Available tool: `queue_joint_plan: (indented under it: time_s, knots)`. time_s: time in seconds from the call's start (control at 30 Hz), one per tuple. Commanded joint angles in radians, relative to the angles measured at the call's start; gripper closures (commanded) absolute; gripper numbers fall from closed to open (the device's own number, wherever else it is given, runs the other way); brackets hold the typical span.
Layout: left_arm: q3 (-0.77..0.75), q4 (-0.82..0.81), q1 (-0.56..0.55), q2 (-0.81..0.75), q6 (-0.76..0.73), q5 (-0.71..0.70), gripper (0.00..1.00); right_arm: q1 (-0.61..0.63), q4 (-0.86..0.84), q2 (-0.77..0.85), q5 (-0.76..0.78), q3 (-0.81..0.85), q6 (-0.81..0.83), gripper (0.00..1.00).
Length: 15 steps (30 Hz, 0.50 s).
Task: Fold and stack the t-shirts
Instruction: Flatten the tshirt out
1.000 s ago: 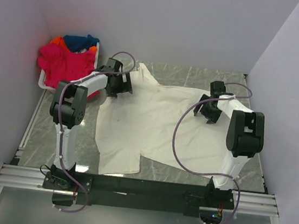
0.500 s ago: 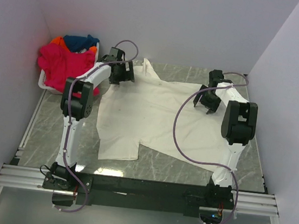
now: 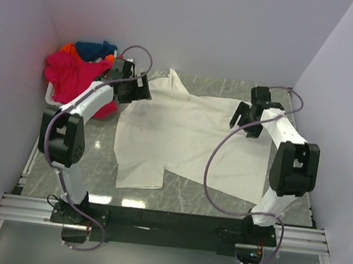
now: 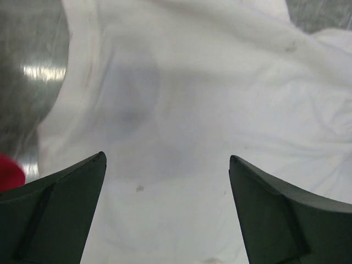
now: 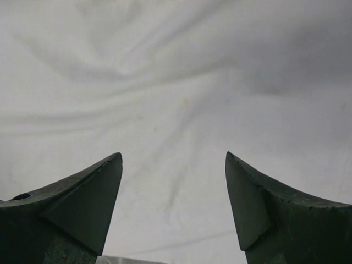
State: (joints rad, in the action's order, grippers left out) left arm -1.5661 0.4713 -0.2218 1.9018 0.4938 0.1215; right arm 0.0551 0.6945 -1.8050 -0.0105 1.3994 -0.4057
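Note:
The large cream t-shirt (image 3: pixel 188 140) lies spread on the grey marble table (image 3: pixel 95 161). It fills the left wrist view (image 4: pixel 181 99) and the right wrist view (image 5: pixel 176 82). My left gripper (image 3: pixel 137 93) is open and empty over the shirt's far left corner; the same gripper in its own view (image 4: pixel 167 159) has cloth below its open tips. My right gripper (image 3: pixel 247 126) is open and empty over the shirt's far right part, and its own view (image 5: pixel 173 157) shows the same. The magenta t-shirt (image 3: pixel 71 74), the dark blue t-shirt (image 3: pixel 93 49) and the orange t-shirt (image 3: pixel 67 48) are piled at the far left.
A white basket (image 3: pixel 50 98) holds the coloured pile at the far left, close to my left arm. Pale walls close in the left, back and right sides. A black rail (image 3: pixel 165 222) carries the arm bases at the near edge.
My left arm has swung left, its elbow now near the basket, and the gripper has risen over the shirt's corner. My right arm has swung right. The shirt has shifted slightly.

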Motion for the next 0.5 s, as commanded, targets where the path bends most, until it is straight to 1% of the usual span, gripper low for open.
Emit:
queue_joint_plan:
  time_s: [0.0,0.03,0.1,0.13,0.2,0.37,0.47]
  knots:
    - [0.159,-0.033,-0.008,-0.115,0.032,-0.023,0.01,0.048,-0.036,0.091,-0.003,-0.111,-0.018,0.18]
    - [0.234,-0.040,-0.007,-0.157,0.037,-0.023,0.01,0.057,-0.047,0.108,-0.005,-0.169,-0.028,0.18]
    - [0.329,-0.062,-0.007,-0.193,0.043,-0.017,0.01,0.084,-0.073,0.154,-0.016,-0.226,-0.042,0.18]
    - [0.354,-0.065,-0.007,-0.217,0.045,-0.016,0.01,0.094,-0.082,0.168,-0.017,-0.273,-0.054,0.18]
    - [0.415,-0.077,-0.008,-0.234,0.051,-0.014,0.01,0.115,-0.104,0.197,-0.025,-0.315,-0.068,0.18]
    - [0.500,-0.132,-0.008,-0.254,0.072,0.006,0.01,0.135,-0.150,0.217,-0.063,-0.405,-0.108,0.18]
    - [0.509,-0.164,-0.007,-0.208,0.081,0.032,0.01,0.135,-0.173,0.204,-0.095,-0.428,-0.125,0.19]
